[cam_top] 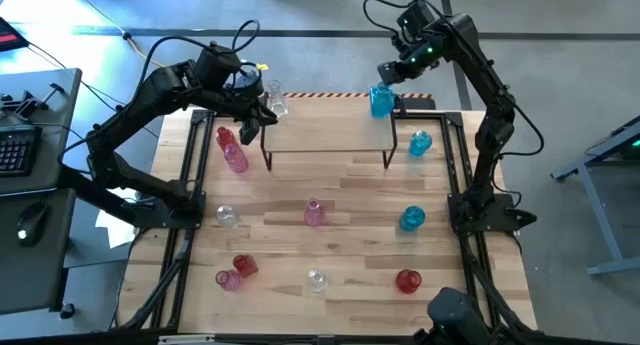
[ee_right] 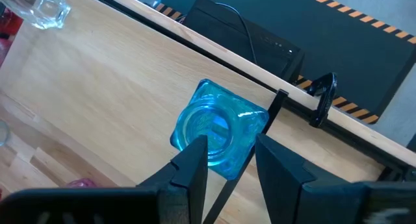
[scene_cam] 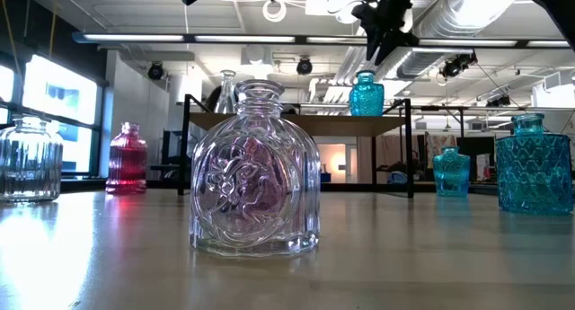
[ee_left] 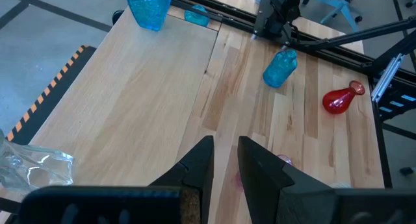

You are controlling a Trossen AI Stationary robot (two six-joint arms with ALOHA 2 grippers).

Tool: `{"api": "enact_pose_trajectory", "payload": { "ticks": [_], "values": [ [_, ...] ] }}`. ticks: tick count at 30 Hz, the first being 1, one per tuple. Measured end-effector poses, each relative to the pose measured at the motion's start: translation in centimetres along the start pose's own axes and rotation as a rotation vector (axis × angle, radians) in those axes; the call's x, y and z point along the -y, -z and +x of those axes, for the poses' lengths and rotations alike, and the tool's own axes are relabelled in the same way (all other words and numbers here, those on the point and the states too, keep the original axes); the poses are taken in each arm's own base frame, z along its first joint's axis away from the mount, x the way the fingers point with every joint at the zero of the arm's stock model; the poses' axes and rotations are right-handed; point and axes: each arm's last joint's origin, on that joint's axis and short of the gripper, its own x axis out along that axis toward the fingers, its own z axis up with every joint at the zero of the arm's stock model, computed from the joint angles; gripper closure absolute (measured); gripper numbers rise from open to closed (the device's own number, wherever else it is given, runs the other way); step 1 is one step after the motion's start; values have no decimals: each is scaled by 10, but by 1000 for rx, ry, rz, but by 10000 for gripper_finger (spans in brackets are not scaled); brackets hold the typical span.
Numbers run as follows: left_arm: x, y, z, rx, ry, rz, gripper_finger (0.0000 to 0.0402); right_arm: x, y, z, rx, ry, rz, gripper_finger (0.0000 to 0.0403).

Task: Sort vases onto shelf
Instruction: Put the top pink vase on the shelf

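The shelf (cam_top: 330, 135) stands at the desk's (cam_top: 350, 185) far edge, carrying a clear vase (cam_top: 277, 104) at its left corner and a blue vase (cam_top: 380, 101) at its right corner; both look empty. The right pincer (ee_right: 227, 156) hangs just above the blue vase, slightly parted, holding nothing. The left pincer (ee_left: 224, 162) hovers beside the clear vase, narrowly parted, empty.

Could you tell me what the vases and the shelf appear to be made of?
The vases, like the clear one nearest the low camera, look like pressed glass: see-through, glossy, with an embossed pattern. The shelf seems to be pale wood with a matte finish and visible grain, on thin black legs, probably metal.
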Motion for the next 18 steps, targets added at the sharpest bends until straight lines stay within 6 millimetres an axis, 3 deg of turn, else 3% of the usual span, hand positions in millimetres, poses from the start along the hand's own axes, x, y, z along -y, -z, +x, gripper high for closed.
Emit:
{"api": "enact_pose_trajectory", "payload": {
  "ticks": [10,18],
  "values": [
    [0,6,0,-57,2,-34,339,-6,3,-3,-8,-66,-13,295],
    [1,17,-1,-166,6,-70,339,-38,16,-11,-16,-138,-48,295]
  ]
}}
